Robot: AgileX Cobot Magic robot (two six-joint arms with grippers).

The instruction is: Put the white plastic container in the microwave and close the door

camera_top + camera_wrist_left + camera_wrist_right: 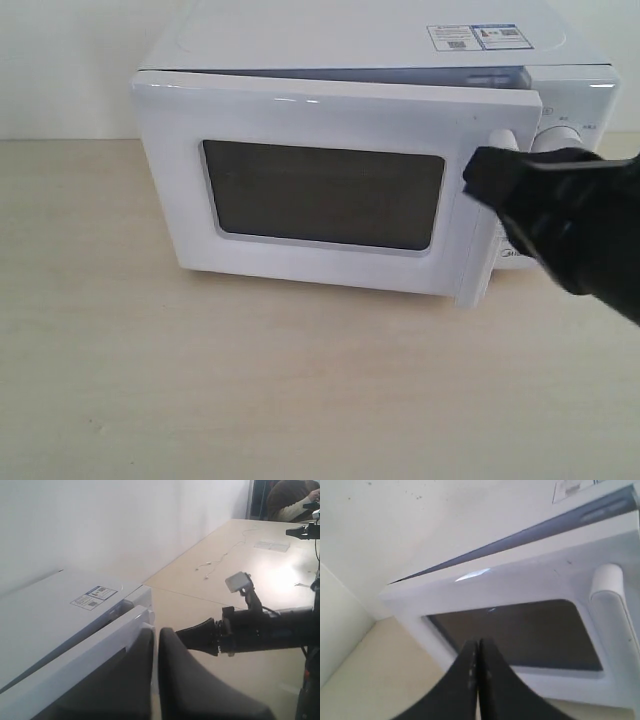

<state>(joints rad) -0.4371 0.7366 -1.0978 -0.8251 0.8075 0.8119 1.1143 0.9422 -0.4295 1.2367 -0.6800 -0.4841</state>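
The white microwave (370, 35) stands at the back of the table. Its door (320, 190), with the dark window, is swung almost shut, and a narrow gap shows along its top edge (520, 535). My right gripper (472, 175) is shut and empty, its tip against the door's right end by the handle (615, 615). In the right wrist view the right gripper (479, 642) points at the window. My left gripper (156, 630) is shut with nothing in it, beside the door's top corner. The white plastic container is out of view.
The microwave rests on a pale wooden table (200, 380) against a white wall. One round dial shows on the panel behind my right arm (270, 627). Farther off, a thin cable (215, 562) and a flat clear item (272, 545) lie on the table.
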